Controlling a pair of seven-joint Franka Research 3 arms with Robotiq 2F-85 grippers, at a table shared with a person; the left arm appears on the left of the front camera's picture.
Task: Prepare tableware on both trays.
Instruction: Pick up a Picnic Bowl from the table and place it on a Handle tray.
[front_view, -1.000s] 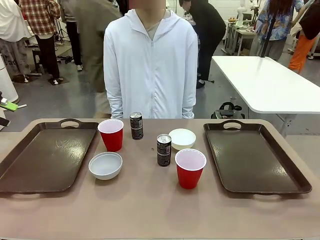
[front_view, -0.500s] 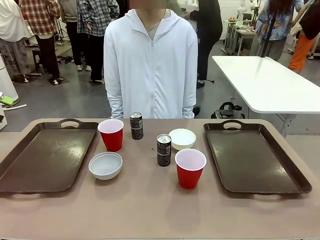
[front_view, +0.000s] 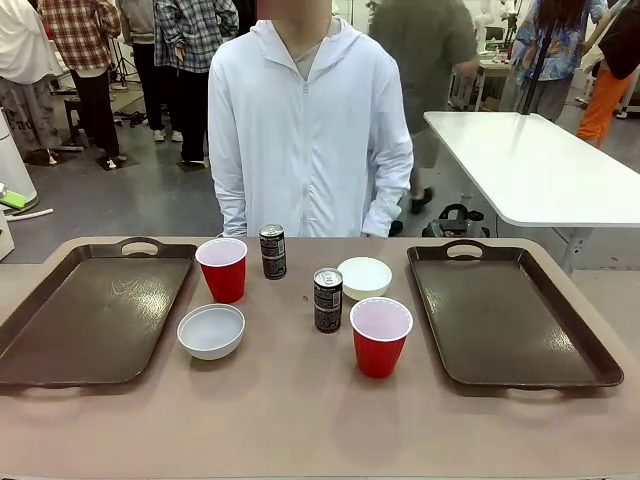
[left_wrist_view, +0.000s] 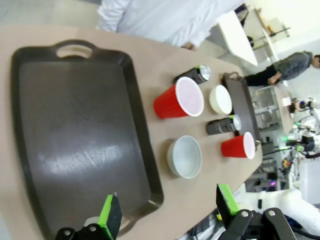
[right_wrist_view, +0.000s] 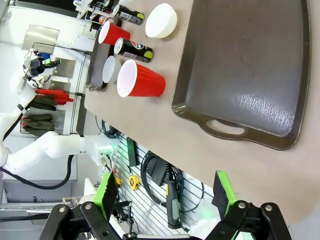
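Left tray (front_view: 90, 310), right tray (front_view: 510, 315): dk brown, glossy, bare. Btwn them on table (front_view: 300, 420): red cups (front_view: 222, 268), white bowls (front_view: 211, 330), dk cans (front_view: 327, 299). Wrist views: left gripper (left_wrist_view: 169, 207) & right gripper (right_wrist_view: 164, 190) spread wide, empty. Front view adds person (front_view: 305, 130) at far edge.

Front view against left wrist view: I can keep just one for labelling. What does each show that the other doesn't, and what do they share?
Front view: the right tray whole and bare, and the person's full torso at the far edge. Left wrist view: the left gripper, fingers open, hanging above the left tray's near end. Shared: the left tray, both red cups, both white bowls and both cans on the tabletop between the trays; nothing is on a tray yet.
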